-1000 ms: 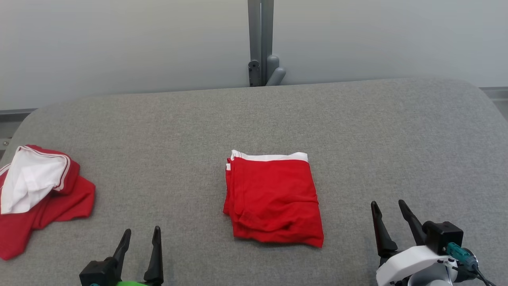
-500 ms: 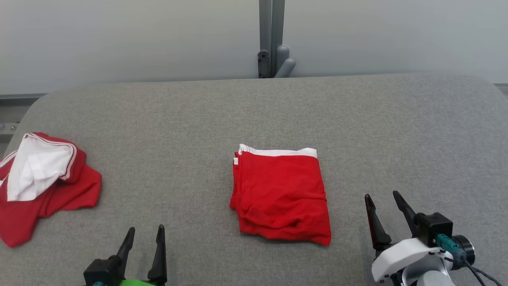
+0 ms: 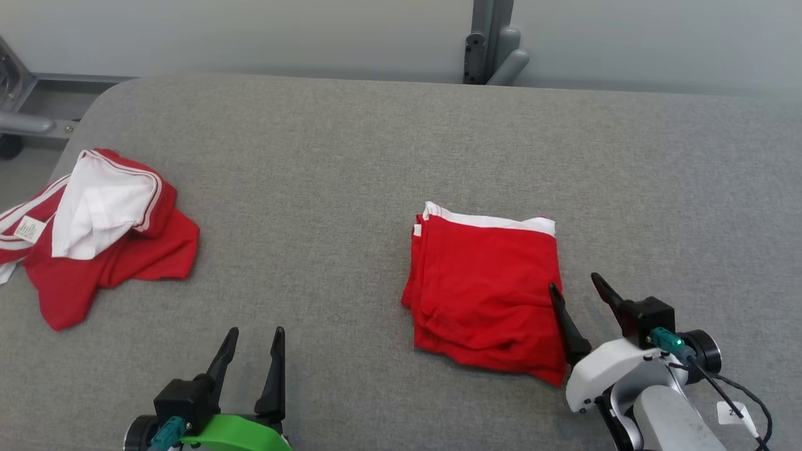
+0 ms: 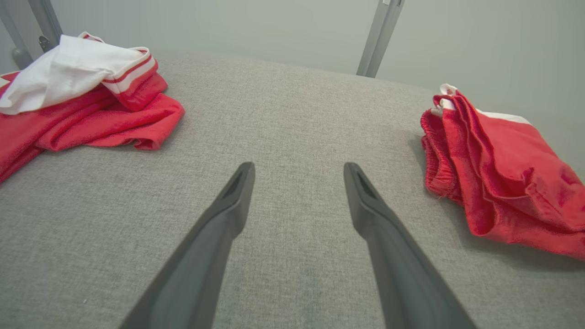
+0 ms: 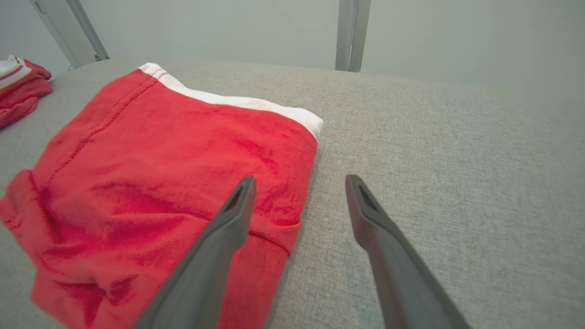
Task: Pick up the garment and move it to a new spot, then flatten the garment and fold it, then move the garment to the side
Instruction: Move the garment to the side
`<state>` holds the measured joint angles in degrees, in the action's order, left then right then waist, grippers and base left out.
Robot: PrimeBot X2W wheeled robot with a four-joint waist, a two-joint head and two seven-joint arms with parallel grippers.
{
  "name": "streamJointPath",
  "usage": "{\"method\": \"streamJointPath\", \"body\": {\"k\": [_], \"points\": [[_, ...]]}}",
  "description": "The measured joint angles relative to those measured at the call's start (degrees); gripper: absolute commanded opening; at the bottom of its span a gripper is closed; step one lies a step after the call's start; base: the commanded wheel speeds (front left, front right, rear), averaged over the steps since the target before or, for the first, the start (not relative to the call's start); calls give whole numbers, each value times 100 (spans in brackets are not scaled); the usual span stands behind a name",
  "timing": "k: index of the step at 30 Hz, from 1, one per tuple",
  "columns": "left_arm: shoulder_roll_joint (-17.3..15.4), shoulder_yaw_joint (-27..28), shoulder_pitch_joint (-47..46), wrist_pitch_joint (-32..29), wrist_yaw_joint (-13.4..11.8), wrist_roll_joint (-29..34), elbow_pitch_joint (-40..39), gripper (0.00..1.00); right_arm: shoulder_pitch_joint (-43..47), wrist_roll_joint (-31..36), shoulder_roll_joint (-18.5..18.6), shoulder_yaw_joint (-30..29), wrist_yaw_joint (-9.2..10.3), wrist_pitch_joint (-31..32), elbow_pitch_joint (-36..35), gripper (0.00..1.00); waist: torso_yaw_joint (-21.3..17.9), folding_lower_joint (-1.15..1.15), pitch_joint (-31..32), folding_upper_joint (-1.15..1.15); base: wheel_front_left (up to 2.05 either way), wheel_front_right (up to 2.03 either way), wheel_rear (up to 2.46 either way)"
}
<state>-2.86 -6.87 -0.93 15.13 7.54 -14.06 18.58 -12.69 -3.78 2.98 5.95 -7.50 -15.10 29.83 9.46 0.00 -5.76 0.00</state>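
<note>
The folded red garment (image 3: 485,294) lies flat right of centre in the head view, white band along its far edge, stacked layers showing at its left edge. Bare grey table (image 3: 351,156) surrounds it: a wide stretch to its left, a broad strip above it up to the table's far edge, and open room on the right.

The right gripper (image 3: 574,282) sits at the garment's lower right, jaws spread wide and holding nothing. One finger overlaps the garment's right edge and the other is over bare table; whether it touches the cloth I cannot tell. The right wrist view shows a line of stitching down the garment's left side and a small fold at its near right corner.

The left gripper (image 3: 256,331) is at the lower left, jaws also wide apart and empty, over bare table well apart from both garments. Its wrist view shows the folded garment's layered side edge.

A crumpled red and white garment (image 3: 113,250) lies at the table's left edge, with a small label (image 3: 29,230) in the head view. A grey post (image 3: 492,37) stands behind the table.
</note>
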Motion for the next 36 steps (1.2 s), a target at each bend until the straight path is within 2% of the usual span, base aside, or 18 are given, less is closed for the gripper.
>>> {"method": "streamJointPath", "body": {"k": [13,22,23,24,25,26,36], "points": [[0,-64,-92,0,0,-54,-16,100,-593,-1017,-15,-60,0,4,998,100,448,0,-364,0,0,0,0],[0,-124,-181,0,0,-126,1,100,-811,-2219,5,501,2,-15,1372,100,442,0,-432,0,0,0,0],[0,-130,-186,0,0,-132,1,100,-832,-2373,11,589,2,-21,1390,83,436,0,-434,0,0,0,0],[0,-129,-188,0,0,-136,5,100,-860,-2473,9,647,2,-21,1400,38,428,0,-435,0,0,0,0],[0,-129,-189,0,0,-138,8,100,-881,-2507,13,708,2,-20,1413,11,419,0,-433,0,0,0,0],[0,-125,-191,0,0,-138,9,100,-888,-2539,21,764,2,-21,1423,0,409,0,-429,0,0,0,0],[2,-81,-157,0,0,-116,27,100,-873,-2471,191,820,-2,-3,1457,0,169,0,-285,0,0,0,0]]}}
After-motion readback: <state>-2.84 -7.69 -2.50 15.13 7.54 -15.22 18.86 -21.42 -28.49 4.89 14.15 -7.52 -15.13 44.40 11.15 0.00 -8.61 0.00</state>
